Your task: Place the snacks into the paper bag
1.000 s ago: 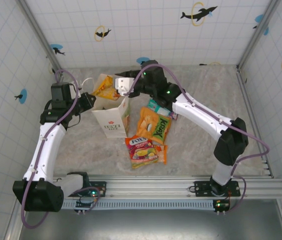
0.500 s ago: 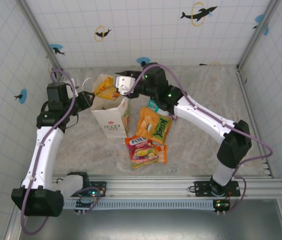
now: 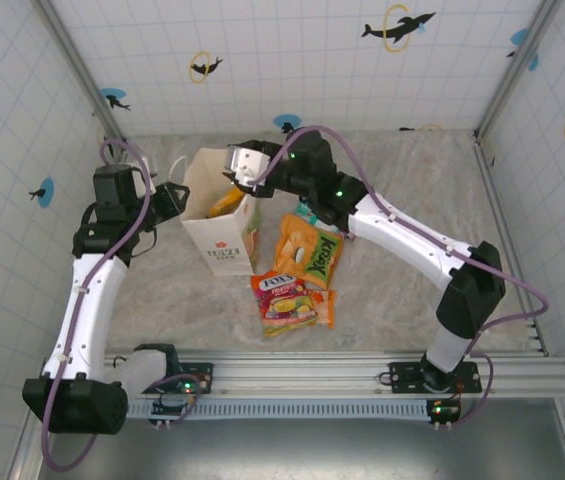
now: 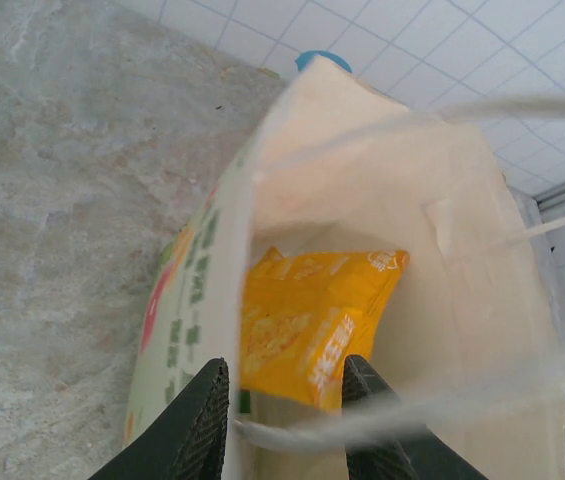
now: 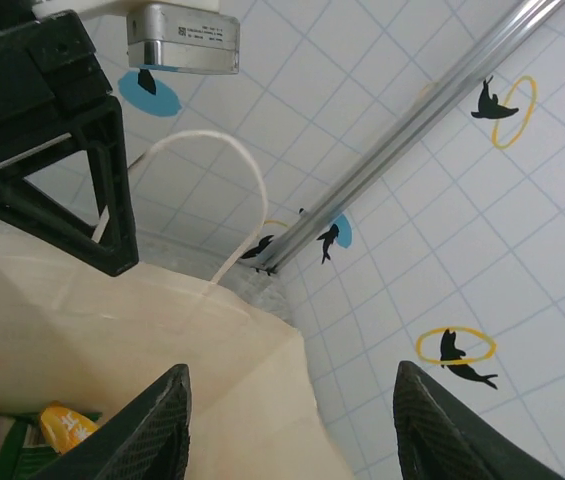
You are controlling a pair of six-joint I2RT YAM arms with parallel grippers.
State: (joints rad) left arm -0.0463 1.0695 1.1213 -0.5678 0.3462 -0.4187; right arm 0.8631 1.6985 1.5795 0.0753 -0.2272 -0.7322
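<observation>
at the left of the table [image 3: 412, 180], the left gripper [image 4: 287, 365] sits at the left rim of the bag [image 3: 224, 240]. its jaws are apart and straddle that wall, one finger outside and one inside, clamped on nothing. a thin white handle [image 4: 292, 432] runs blurred across the gap between them. the bag stands upright with its mouth open. inside it a yellow packet [image 4: 307, 335] leans tilted against a wall, well below the rim. over the bag's far right corner hangs the right gripper [image 5: 292, 370], jaws spread wide with nothing between them. its wrist view looks down on the cream inside of the bag, with a bit of yellow and green at the bottom. right of the bag the other snacks lie flat on the table. a teal packet [image 3: 309, 212] lies partly under the right arm, and an orange-green packet [image 3: 307, 250] lies just nearer. nearest of all, a red packet [image 3: 282, 298] overlaps an orange packet [image 3: 324, 307] on its right side.
</observation>
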